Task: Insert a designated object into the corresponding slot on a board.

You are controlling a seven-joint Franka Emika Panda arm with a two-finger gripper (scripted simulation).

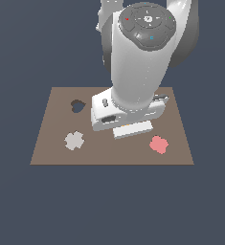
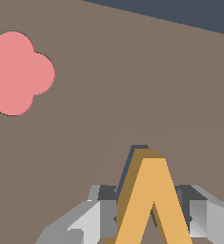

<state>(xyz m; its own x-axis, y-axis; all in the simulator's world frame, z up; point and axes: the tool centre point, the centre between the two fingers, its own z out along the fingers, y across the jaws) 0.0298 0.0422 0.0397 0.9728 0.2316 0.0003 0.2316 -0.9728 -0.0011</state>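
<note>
Board: we saw a flat brown rectangular board (image 1: 51, 143) lying on a dark blue-grey ground, with the arm standing over its middle.
Arm: the white Panda arm (image 1: 138, 62) hid the centre of the board in the exterior view; only its wrist housing showed low above the surface.
Gripper: in the wrist view we found the gripper (image 2: 149, 219) with one grey finger on each side of the orange-yellow piece, closed against it. In the exterior view we could not make out the fingers.
Designated object: the orange-yellow V-shaped piece (image 2: 154, 200) sat between the fingers, its point turned away from the camera, low over the board.
Slot: a thin dark navy edge (image 2: 135, 155) showed just along the piece's tip and one flank. We took it for the V-shaped cutout, the piece lying over most of it. We could not tell whether the piece was seated in it or sat slightly above.
Pink flower piece: a pink lobed shape (image 2: 18, 74) lay flat on the board, well apart from the gripper; in the exterior view it lay toward that view's right (image 1: 158, 144).
Grey flower shape: a pale grey lobed shape (image 1: 74, 140) lay toward the exterior view's left.
Heart cutout: a dark heart-shaped cutout (image 1: 77, 105) lay further back on that left side.
</note>
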